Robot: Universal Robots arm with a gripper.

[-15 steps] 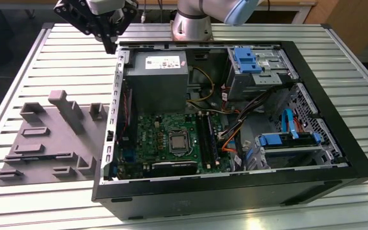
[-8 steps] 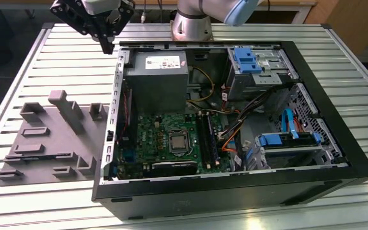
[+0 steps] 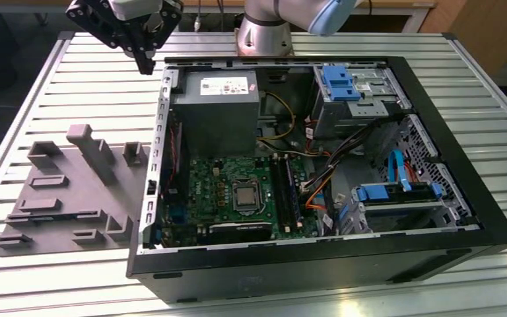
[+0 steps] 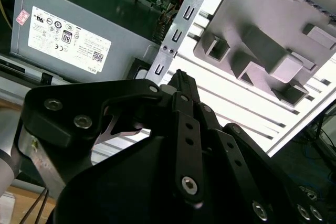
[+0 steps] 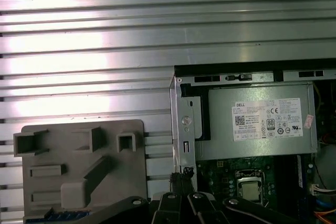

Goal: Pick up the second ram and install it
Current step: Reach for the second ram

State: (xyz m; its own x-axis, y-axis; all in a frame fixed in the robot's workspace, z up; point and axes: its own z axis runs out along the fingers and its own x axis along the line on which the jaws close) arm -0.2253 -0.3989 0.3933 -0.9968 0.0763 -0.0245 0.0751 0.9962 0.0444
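hand [image 3: 147, 64] hangs narrow, fingers pressed together on nothing, above the counter [image 3: 77, 79], just beside the open case's corner at the power supply [image 3: 214, 99]. what looks like the second ram [image 5: 58, 215] lies on the grey holder tray [image 3: 73, 195], apart from the hand

Exterior view high above case [image 3: 306, 267]; power supply [image 5: 257, 140] and tray [image 5: 52, 187] close in both wrist views.
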